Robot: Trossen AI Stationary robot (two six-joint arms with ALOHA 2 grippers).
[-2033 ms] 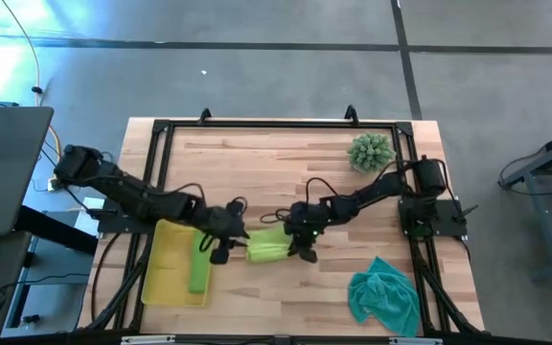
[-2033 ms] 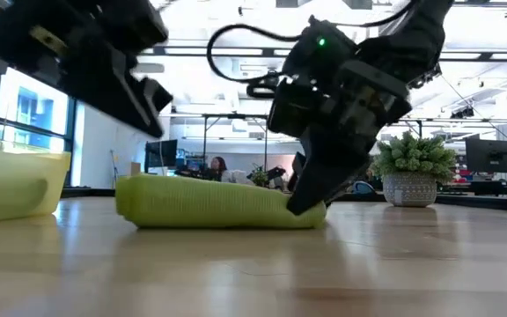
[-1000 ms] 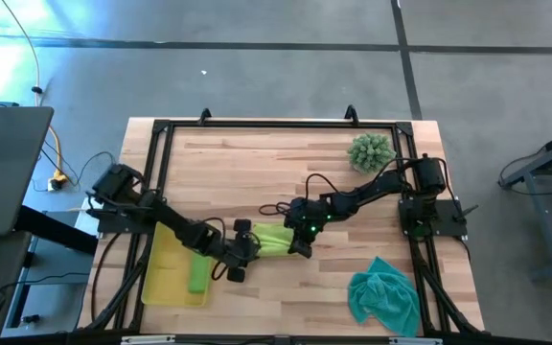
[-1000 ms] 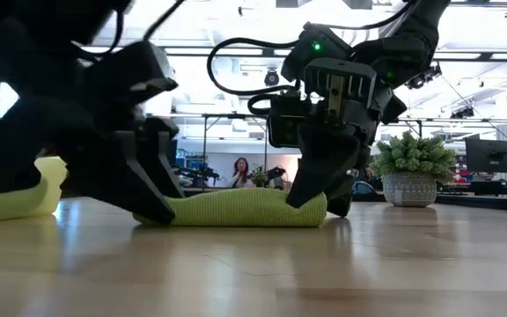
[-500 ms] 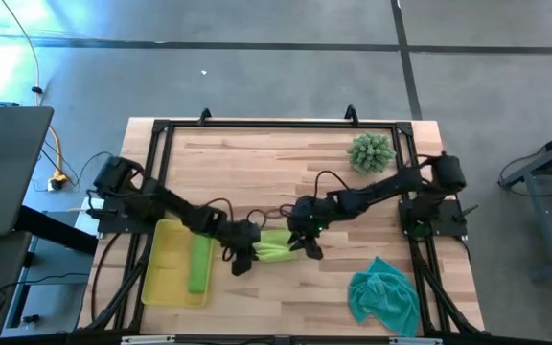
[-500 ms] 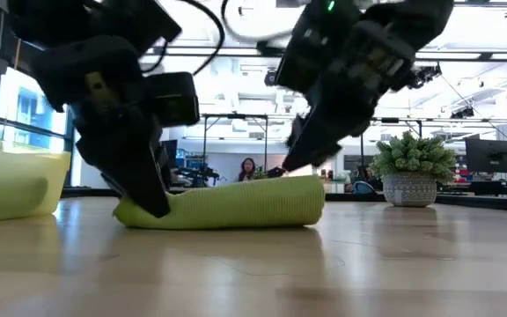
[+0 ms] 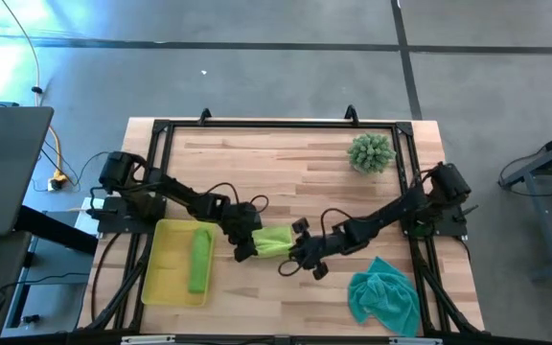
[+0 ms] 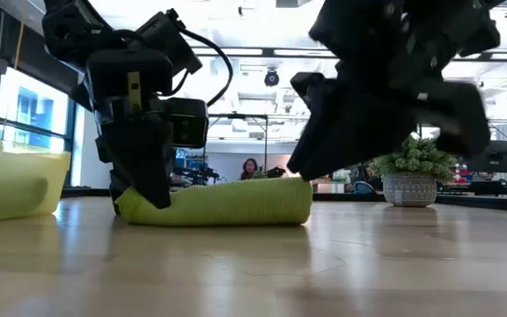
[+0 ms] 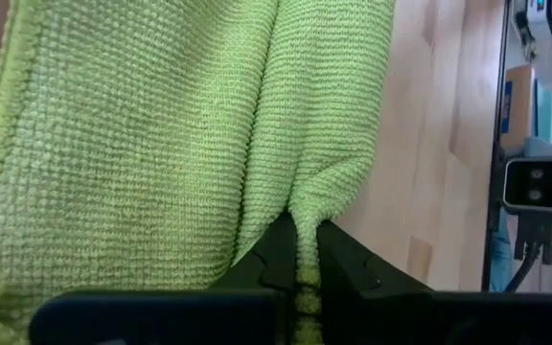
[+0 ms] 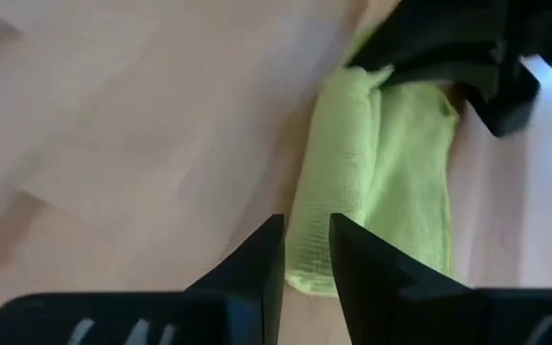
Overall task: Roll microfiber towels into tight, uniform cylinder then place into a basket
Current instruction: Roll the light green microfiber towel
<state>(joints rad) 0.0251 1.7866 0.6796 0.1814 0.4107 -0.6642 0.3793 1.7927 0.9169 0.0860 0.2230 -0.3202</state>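
Note:
A lime green microfiber towel (image 7: 276,240), loosely rolled, lies lengthwise on the wooden table (image 7: 286,172). My left gripper (image 7: 245,247) is shut on its left end. My right gripper (image 7: 293,261) hovers open just off the towel's right end, toward the near edge, and touches nothing; its wrist view shows the towel (image 10: 391,163) beyond its fingers. A second rolled green towel (image 7: 199,261) lies in the yellow basket (image 7: 166,278) at the near left. A teal towel (image 7: 383,295) lies crumpled at the near right. My left gripper pinches a raised fold (image 9: 303,216) at the towel's left end (image 8: 135,204) between its two fingers. The fingers (image 8: 148,189) slant down onto it from the table's left. The towel lies flat on the table along its whole length.
A spiky green plant (image 7: 370,151) in a pot stands at the far right of the table. The black frame rails (image 7: 276,125) run along the table's edges. Bare wood lies between the towel and the far edge.
My left gripper has rolled and come down, and has shut on the towel's left end. My right gripper has let go of the right end, risen and rolled. The towel has stayed on the table.

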